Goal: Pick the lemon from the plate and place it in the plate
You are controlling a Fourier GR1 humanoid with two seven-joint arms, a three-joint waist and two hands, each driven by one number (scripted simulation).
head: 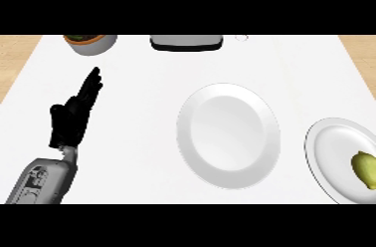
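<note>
Looking steeply down at a white bench (132,181), wood-coloured strips showing at the far left and right edges up top. Left robot hand (72,119) sitting in the left part of the frame, grey forearm coming up from the lower left corner, fingers straight and pointing toward the top, so open and gripping nothing, not touching any of the dishes. Right robot hand not showing anywhere. Lemon (364,170) lying at the right edge of the frame, a bit below the middle, resting inside the right plate (327,136), which is getting cut off by the frame edge. Bigger centre plate (228,136) sitting in the middle with nothing on it, near the right plate but not touching. Grey pot (91,43) with something green in it peeking in at upper left, dark-rimmed grey object (186,42) at top centre, hard telling what exactly.
</note>
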